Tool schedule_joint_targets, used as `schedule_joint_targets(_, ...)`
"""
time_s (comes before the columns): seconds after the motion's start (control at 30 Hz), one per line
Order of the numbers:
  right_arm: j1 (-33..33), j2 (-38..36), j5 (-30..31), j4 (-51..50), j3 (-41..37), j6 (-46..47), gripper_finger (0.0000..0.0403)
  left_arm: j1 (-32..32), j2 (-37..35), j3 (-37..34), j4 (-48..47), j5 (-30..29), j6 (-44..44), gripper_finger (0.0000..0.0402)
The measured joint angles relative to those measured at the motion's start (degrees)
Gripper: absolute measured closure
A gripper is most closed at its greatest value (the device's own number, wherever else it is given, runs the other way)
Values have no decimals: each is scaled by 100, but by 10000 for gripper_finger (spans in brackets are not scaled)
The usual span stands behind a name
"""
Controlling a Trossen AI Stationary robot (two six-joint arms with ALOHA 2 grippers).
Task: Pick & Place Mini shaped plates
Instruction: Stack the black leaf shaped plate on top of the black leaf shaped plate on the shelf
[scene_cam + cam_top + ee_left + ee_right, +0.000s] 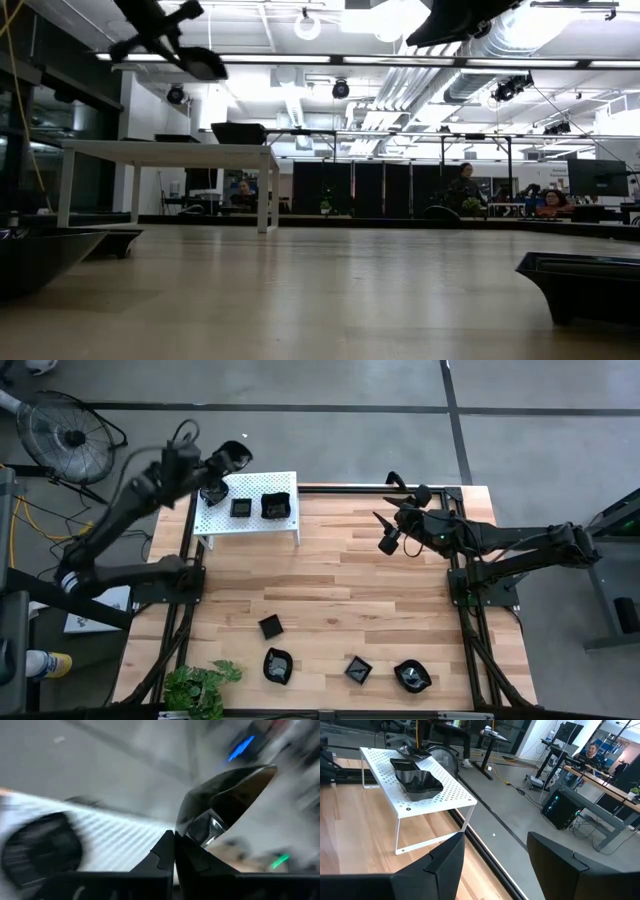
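My left gripper point(232, 457) hangs above the far left end of the white shelf point(285, 482), shut on one glossy black mini plate point(240, 452). The left wrist view shows that plate point(225, 800) pinched at its edge between the shut fingers point(165, 852). The low view has the held plate point(195, 62) high over the shelf point(170, 150). Three plates point(275, 506) rest on the shelf. Several more plates point(277, 665) lie along the table's near edge. My right gripper point(383, 525) hovers open and empty at the table's far right; its wrist view faces the shelf plates point(417, 777).
A green plant point(200, 685) sits at the near left corner. A fan point(60, 430) stands on the floor beyond the left arm. In the low view, plates lie close at left point(40, 255) and right point(585, 285). People sit at desks in the room behind.
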Motion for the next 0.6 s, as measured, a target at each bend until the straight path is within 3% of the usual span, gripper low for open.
schedule_joint_targets(0.1,0,0,0,0,0,22,192,-539,-476,-1073,1675,-848,-911,401)
schedule_joint_targets(0.17,0,0,-1,0,0,175,192,-933,-661,-1632,2255,-1624,-1440,401)
schedule_joint_targets(0.43,60,0,2,4,0,656,192,-2678,-615,-2534,2582,-4952,-4390,401)
schedule_joint_targets(0.6,226,-2,-3,31,0,1039,192,-2838,-546,-2588,2958,-5630,-4608,401)
